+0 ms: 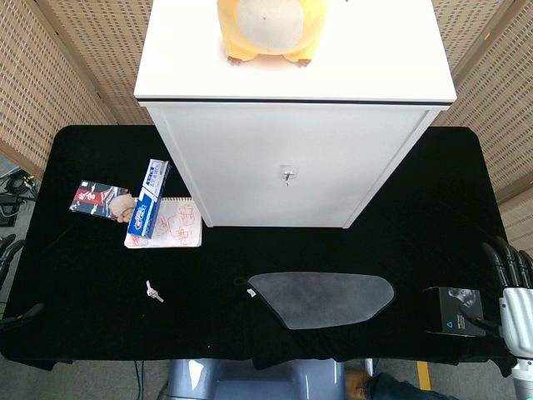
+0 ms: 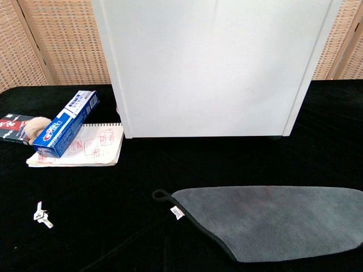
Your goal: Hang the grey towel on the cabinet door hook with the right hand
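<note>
Grey towel [image 1: 323, 298] lies flat on the surface in front of the cabinet [image 1: 293, 162], its loop [image 2: 160, 195] at the left end. Right hand [image 1: 510, 267] is well off to the right, empty, fingers uncurled. Risks: grabbing the towel's body leaves the loop dangling, so it misses the small hook [image 1: 287, 174]; the flat cloth may slip.

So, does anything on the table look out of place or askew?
Slightly. The toothpaste box lies tilted, propped across the notepad instead of flat. The grey towel lies flat near the front edge, not yet hung on the hook.
</note>
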{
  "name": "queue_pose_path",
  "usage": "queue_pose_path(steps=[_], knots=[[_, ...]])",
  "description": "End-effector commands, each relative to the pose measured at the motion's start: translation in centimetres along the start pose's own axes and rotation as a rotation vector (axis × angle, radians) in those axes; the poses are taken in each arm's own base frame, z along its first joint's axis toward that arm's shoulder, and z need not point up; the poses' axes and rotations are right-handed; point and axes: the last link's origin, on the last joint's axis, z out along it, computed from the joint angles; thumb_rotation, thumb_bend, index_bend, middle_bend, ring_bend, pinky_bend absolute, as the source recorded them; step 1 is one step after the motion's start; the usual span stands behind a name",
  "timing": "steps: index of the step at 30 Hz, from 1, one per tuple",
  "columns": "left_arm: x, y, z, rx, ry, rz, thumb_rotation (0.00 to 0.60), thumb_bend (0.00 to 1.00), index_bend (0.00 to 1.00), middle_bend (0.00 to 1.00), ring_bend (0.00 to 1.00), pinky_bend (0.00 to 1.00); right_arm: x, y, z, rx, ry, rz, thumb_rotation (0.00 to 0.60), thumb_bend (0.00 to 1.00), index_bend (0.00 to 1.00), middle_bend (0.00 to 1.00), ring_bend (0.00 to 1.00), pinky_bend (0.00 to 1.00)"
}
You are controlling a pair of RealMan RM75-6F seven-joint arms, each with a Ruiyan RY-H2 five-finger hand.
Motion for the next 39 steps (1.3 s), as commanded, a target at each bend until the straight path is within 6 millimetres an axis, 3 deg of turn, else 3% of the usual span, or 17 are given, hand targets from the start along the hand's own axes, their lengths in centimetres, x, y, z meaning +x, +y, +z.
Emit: queue_pose_path(steps=[1,8,10,11,12,13,15,19,22,26,33,39], knots=[[0.0,0.0,0.0,0.0,-0.001,0.0,0.6,0.0,0.0,0.0,0.0,0.0,0.0,0.0,0.0,0.0,-0.004,0.0,0.6,0.0,0.0,0.0,0.0,0.0],[-0.1,0.0,0.0,0.002,-0.006,0.003,0.6,0.0,0.0,0.0,0.0,0.0,-0.5,-0.2,0.1,0.017,-0.028,-0.007,0.6,0.0,0.0,0.0,0.0,0.0],[-0.2,0.0,0.1,0.002,-0.009,0.002,0.6,0.0,0.0,0.0,0.0,0.0,-1.0,-0.4,0.6,0.056,-0.052,-0.017,0.6,0.0,0.0,0.12,0.06,0.0],[-0.2,0.0,0.1,0.003,-0.01,0.002,0.6,0.0,0.0,0.0,0.0,0.0,-1.2,-0.5,0.7,0.067,-0.061,-0.021,0.6,0.0,0.0,0.21,0.13,0.0],[-0.2,0.0,0.2,0.006,-0.01,0.003,0.6,0.0,0.0,0.0,0.0,0.0,-1.6,-0.7,1.3,0.098,-0.078,-0.031,0.6,0.0,0.0,0.35,0.26,0.02],[-0.2,-0.1,0.3,0.008,-0.011,0.004,0.6,0.0,0.0,0.0,0.0,0.0,-1.9,-1.0,1.8,0.126,-0.089,-0.042,0.6,0.0,0.0,0.48,0.4,0.09],[-0.3,-0.1,0.5,0.012,-0.012,0.004,0.6,0.0,0.0,0.0,0.0,0.0,-2.6,-1.7,2.8,0.19,-0.116,-0.076,0.6,0.0,0.0,0.58,0.52,0.29],[-0.5,0.1,1.0,0.015,-0.018,0.01,0.6,0.0,0.0,0.0,0.0,0.0,-4.6,-4.5,5.3,0.376,-0.211,-0.142,0.6,0.0,0.0,0.69,0.64,0.64],[-0.7,0.2,1.7,0.02,-0.025,0.024,0.6,0.0,0.0,0.0,0.0,0.0,-6.2,-6.7,7.1,0.449,-0.322,-0.149,0.6,0.0,0.0,0.78,0.76,0.82],[-0.9,0.0,2.5,0.039,-0.03,0.037,0.6,0.0,0.0,0.0,0.0,0.0,-8.0,-9.9,8.8,0.495,-0.471,-0.112,0.6,0.0,0.0,0.85,0.87,0.96],[-1.8,-0.3,3.8,0.076,-0.066,0.05,0.6,0.0,0.0,0.0,0.0,0.0,-12.0,-14.6,11.1,0.503,-0.648,-0.026,0.6,0.0,0.06,0.91,0.94,1.0],[-2.2,-0.3,4.1,0.086,-0.076,0.056,0.6,0.0,0.0,0.0,0.0,0.0,-15.4,-17.1,11.6,0.482,-0.703,0.0,0.6,0.0,0.11,0.92,0.94,1.0]])
